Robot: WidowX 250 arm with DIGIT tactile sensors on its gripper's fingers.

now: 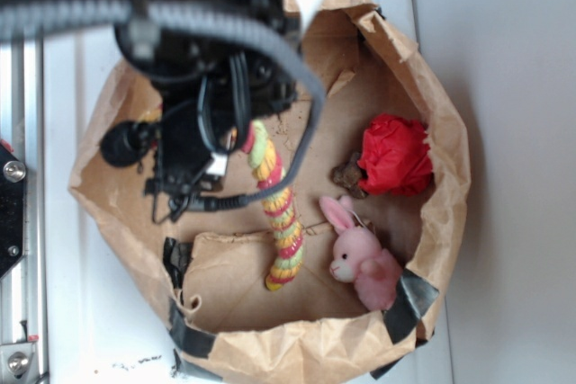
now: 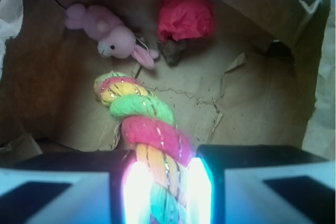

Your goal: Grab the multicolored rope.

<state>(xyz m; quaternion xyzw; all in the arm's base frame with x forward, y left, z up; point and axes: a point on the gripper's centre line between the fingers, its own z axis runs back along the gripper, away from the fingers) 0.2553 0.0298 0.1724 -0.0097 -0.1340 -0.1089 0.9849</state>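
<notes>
- One brown paper bag [image 1: 441, 213], rim rolled down, on a white table [image 1: 504, 42].
- Inside: one multicolored rope [image 1: 279, 213], one pink bunny [image 1: 362, 263], one red ball [image 1: 394, 156].
- Gripper [image 2: 163, 192] jaws clamped on the rope's end near the bag's middle.

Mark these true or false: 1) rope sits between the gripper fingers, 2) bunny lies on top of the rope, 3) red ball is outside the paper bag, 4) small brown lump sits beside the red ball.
1) True: the multicolored rope runs between the fingers of the gripper.
2) False: the pink bunny lies beside the rope, apart from it.
3) False: the red ball lies inside the paper bag.
4) True: the brown lump sits against the red ball.
</notes>
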